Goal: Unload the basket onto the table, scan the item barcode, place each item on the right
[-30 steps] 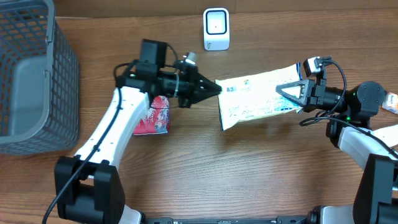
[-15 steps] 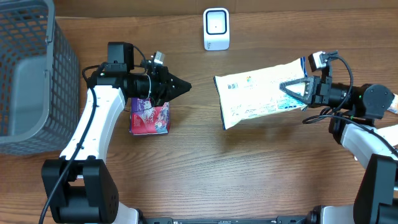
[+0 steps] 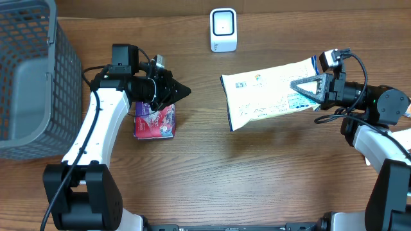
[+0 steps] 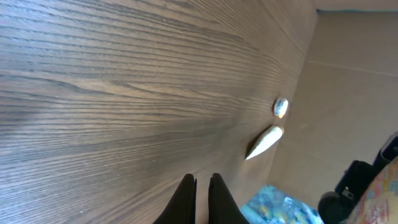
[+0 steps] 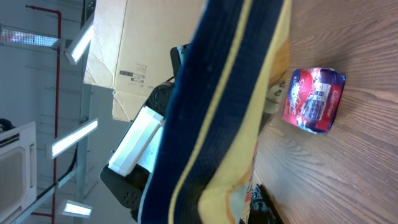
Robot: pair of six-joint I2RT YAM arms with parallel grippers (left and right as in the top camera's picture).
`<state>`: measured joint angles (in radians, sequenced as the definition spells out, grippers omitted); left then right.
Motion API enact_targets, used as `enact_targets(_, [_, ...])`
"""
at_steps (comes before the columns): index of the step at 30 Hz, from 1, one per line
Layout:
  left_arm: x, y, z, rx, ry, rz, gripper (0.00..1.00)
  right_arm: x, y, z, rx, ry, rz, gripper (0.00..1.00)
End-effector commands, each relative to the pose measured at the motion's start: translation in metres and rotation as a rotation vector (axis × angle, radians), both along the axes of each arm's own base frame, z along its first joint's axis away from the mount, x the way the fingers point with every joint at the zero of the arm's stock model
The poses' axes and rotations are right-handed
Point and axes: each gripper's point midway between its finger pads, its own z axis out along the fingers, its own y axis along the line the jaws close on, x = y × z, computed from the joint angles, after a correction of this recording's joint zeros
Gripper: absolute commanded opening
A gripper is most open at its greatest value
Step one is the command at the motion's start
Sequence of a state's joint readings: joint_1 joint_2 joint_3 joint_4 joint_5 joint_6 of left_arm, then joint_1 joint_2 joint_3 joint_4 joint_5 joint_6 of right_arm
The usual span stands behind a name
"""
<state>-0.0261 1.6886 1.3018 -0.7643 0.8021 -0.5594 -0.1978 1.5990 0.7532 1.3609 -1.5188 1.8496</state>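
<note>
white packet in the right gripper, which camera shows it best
Overhead: the white packet shows its whole printed face, pinched at one end by the right gripper. The right wrist view sees only its blue and yellow edge, too close to read. The left wrist view has just a pinkish patch at the right edge that may be it.

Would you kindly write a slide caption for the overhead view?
Right gripper holds a white packet near the scanner; shut left gripper hovers by a red pouch.

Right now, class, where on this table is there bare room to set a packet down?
Bare wood: the front strip between left arm and right arm, in front of the white bag; also between scanner and basket. Crowded: around the red packet under the left arm.
</note>
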Motion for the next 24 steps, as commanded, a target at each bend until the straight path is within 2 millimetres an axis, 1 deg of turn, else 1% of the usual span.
enact_targets(1, [-0.001,0.003,-0.005,0.033,-0.014,-0.008,0.04,-0.003,-0.001,0.006,-0.020,-0.003,0.025,0.04])
enact_targets(7, [-0.001,0.003,-0.005,0.034,-0.015,-0.008,0.04,-0.003,-0.001,0.008,-0.027,-0.046,0.021,0.04])
enact_targets(8, [0.000,0.004,-0.005,0.035,-0.016,-0.009,0.04,-0.002,-0.001,0.011,-0.034,-0.101,0.014,0.04])
enact_targets(9, [0.000,0.005,-0.007,0.052,-0.024,-0.009,0.04,0.000,-0.001,0.015,-0.054,-0.200,0.010,0.04])
enact_targets(11, [0.002,0.010,-0.011,0.089,-0.025,0.004,0.04,0.004,-0.002,0.025,-0.080,-0.341,0.000,0.04])
enact_targets(13, [0.004,0.014,-0.014,0.118,-0.027,0.017,0.04,0.014,-0.004,0.037,-0.104,-0.477,-0.016,0.04])
enact_targets(14, [0.005,0.016,-0.015,0.127,-0.031,0.022,0.04,0.018,-0.003,0.039,-0.110,-0.508,-0.019,0.04])
enact_targets(17, [0.009,0.021,-0.016,0.149,-0.041,0.036,0.04,0.041,0.000,0.050,-0.120,-0.573,-0.048,0.04])
enact_targets(18, [0.010,0.024,-0.017,0.159,-0.041,0.043,0.04,0.051,0.004,0.055,-0.130,-0.605,-0.061,0.04])
enact_targets(21, [0.011,0.029,-0.017,0.165,-0.049,0.047,0.04,0.072,0.009,0.076,-0.160,-0.678,-0.104,0.04])
enact_targets(22, [0.011,0.031,-0.017,0.166,-0.049,0.051,0.04,0.080,0.008,0.084,-0.176,-0.702,-0.141,0.04])
enact_targets(24, [0.012,0.034,-0.017,0.166,-0.052,0.055,0.04,0.103,0.000,0.097,-0.225,-0.696,-0.255,0.04])
